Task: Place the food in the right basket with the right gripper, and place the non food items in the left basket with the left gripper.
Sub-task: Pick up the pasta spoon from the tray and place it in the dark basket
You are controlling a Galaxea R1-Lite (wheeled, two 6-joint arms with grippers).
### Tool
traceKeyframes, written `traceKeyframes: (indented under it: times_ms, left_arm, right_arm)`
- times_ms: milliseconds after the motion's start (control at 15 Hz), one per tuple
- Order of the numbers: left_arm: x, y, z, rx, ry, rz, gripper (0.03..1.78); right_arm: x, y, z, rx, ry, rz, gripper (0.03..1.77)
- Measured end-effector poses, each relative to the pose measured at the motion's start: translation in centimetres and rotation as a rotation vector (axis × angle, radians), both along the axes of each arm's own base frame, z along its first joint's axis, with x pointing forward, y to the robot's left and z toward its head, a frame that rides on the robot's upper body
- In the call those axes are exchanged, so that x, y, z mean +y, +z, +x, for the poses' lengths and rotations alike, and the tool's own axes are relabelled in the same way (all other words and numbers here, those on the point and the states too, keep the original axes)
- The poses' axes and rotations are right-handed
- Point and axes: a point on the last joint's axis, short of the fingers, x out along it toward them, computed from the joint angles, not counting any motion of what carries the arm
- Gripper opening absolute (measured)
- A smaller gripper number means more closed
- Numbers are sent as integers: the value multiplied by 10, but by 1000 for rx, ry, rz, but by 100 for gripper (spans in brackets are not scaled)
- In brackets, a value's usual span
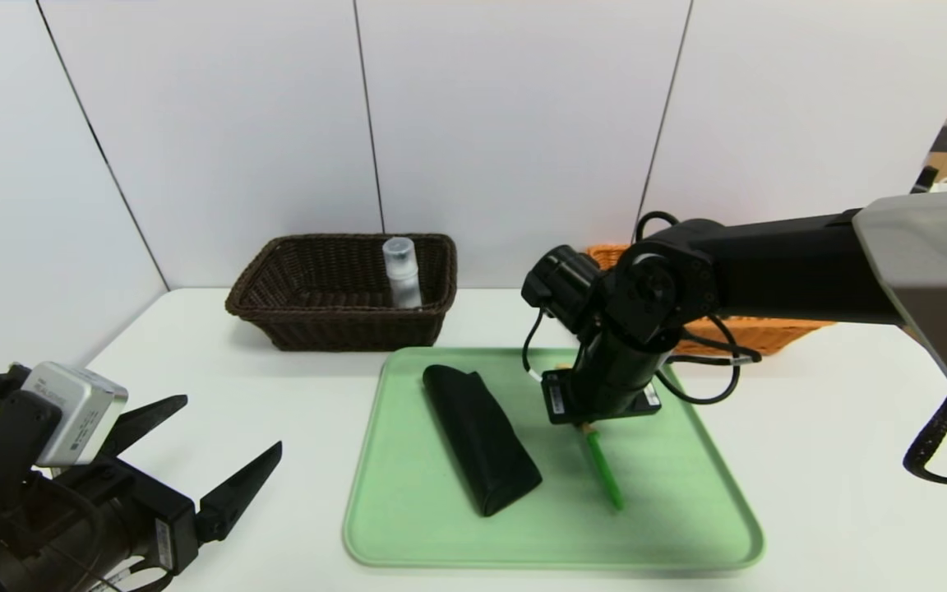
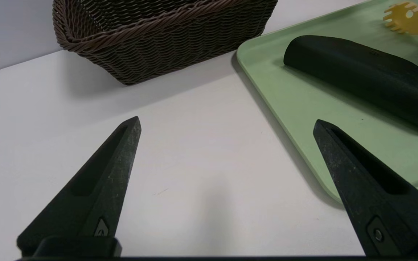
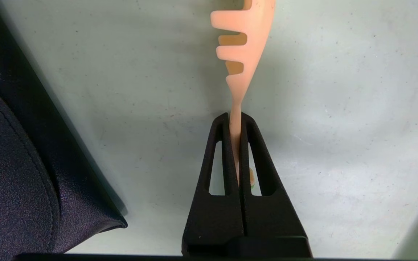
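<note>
right gripper [image 3: 235, 119]: reaches steeply down over the far middle of the tray, fingers pressed together on the thin neck of the slotted spoon [image 3: 243, 47].
slotted spoon: yellow toothed head beyond the fingertips, green handle [image 1: 603, 469] trailing toward the tray's near edge; lies on the tray, right of the case.
left gripper [image 2: 227, 123]: hangs over bare table at the near left, fingers spread wide, holding nothing.
black soft case [image 1: 480, 437]: lies lengthwise on the tray's left half, just beside the spoon but apart from it.
green tray [image 1: 408, 526]: centre of the white table [image 1: 852, 460].
left basket [image 1: 342, 292]: dark brown wicker, far left of the tray; white bottle [image 1: 402, 274] with a clear cap stands upright inside it.
right basket [image 1: 757, 333]: orange-tan wicker, far right, mostly hidden behind the right arm; contents cannot be told.
</note>
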Motion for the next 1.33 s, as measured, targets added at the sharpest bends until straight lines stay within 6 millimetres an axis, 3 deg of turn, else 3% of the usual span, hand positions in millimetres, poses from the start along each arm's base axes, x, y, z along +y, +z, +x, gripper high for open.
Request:
traceKeyframes:
  times_ms: [333, 733, 933, 1133, 1333]
  left_arm:
    - [0, 0, 0, 0, 0, -1, 169]
    - [0, 0, 0, -1, -2, -2, 169]
    - [0, 1, 0, -2, -3, -2, 169]
    - [0, 1, 0, -2, -3, -2, 169]
    - [0, 1, 0, -3, -1, -1, 169]
  right_arm:
    - [-2, 12, -5, -27, -2, 17, 6]
    - [-14, 81, -39, -233, 18, 143, 6]
    - [-18, 103, -59, -408, 17, 191, 6]
    - [-20, 111, -66, -545, 45, 268, 6]
    - [-16, 105, -63, -687, 105, 304, 6]
